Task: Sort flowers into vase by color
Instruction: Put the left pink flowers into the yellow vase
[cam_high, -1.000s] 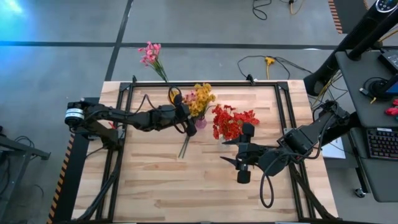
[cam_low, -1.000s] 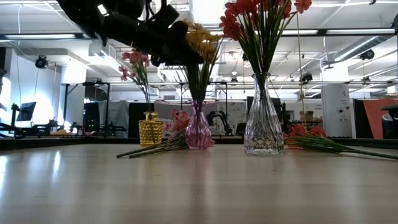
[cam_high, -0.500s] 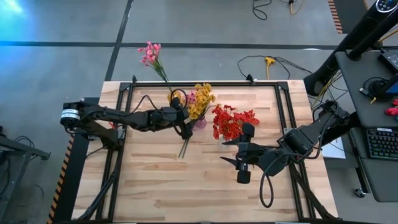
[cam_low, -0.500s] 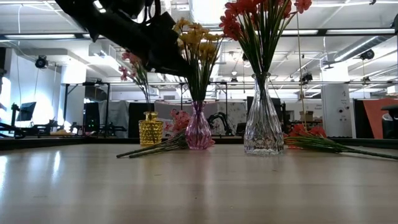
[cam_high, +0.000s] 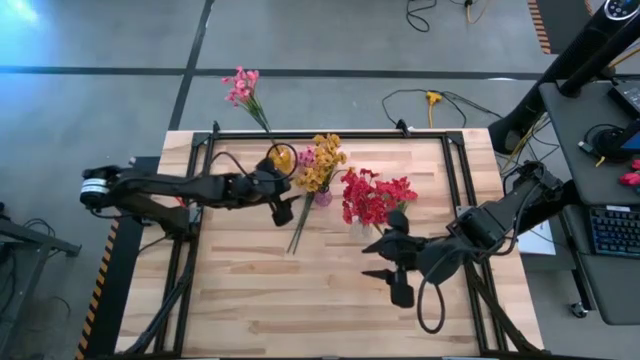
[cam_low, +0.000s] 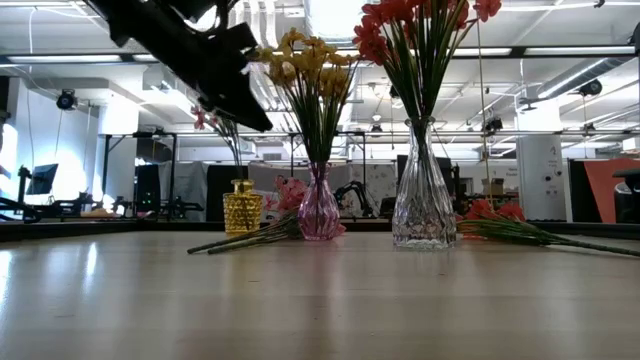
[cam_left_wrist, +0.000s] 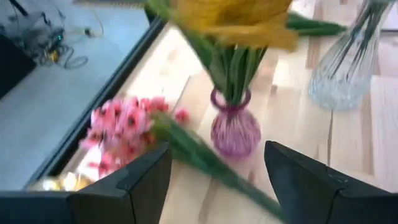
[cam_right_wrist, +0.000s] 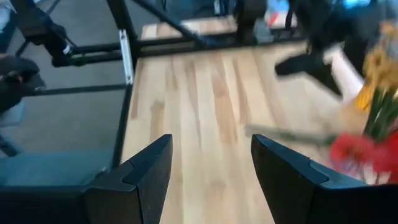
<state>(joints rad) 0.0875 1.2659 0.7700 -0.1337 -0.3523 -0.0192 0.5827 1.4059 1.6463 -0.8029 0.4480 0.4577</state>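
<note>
Left gripper (cam_high: 283, 208) open beside yellow flowers (cam_high: 322, 160), pink vase (cam_low: 319, 212)

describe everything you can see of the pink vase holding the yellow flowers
The pink vase is small, of translucent ribbed glass, with a round belly, narrow neck and flared lip. It stands upright on the wooden table, between the gold vase and the taller clear vase. The yellow flowers rise from it on green stems. A loose pink spray lies on the table against its base. No hand touches it.
</note>
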